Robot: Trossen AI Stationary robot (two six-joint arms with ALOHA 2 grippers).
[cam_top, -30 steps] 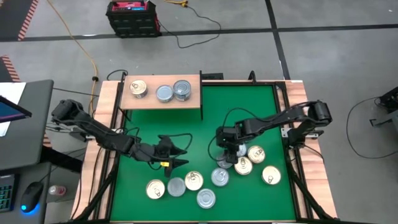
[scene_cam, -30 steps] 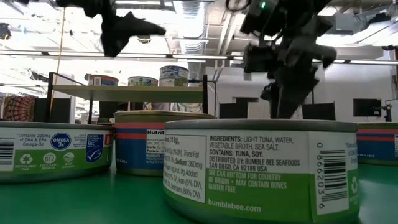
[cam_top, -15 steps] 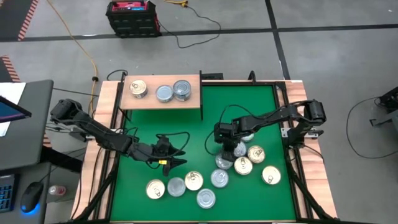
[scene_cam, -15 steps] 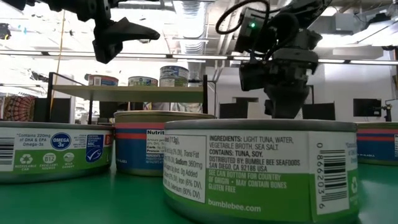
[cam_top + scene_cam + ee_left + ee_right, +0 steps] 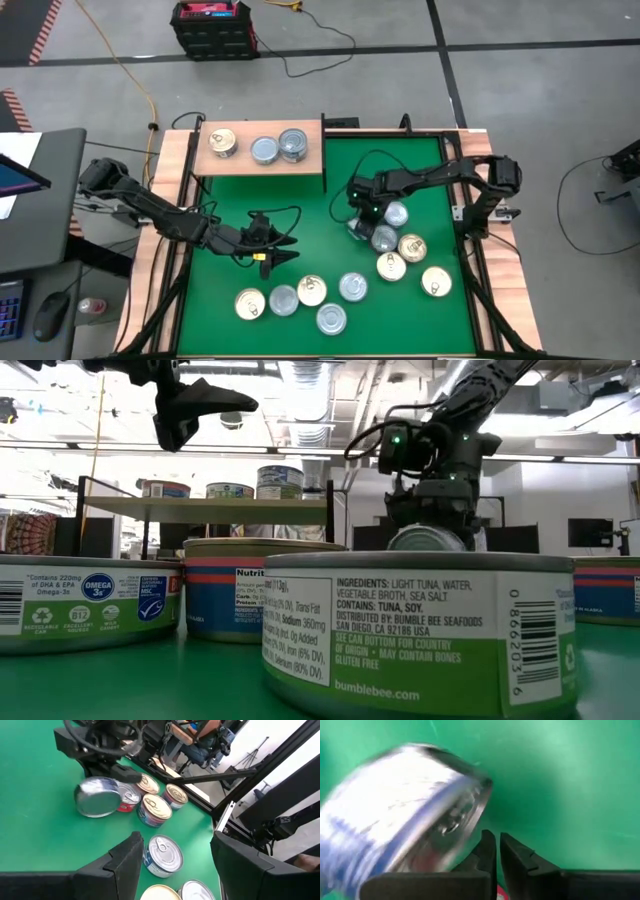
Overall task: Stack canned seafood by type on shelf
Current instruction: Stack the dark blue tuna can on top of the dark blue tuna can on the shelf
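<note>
Tin [image 5: 405, 810], tilted, lies just beside the right pincer [image 5: 497, 851], whose fingers are pressed together, gripping nothing.

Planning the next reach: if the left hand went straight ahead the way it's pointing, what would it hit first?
Probably the silver-lidded tin dead ahead of the left hand, though it hangs above the green mat, so depth is unclear.

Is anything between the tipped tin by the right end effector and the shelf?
Nothing visible. The green mat between the tipped tin, beside the right end effector, and the shelf lies bare; the left end effector hovers off that line.
</note>
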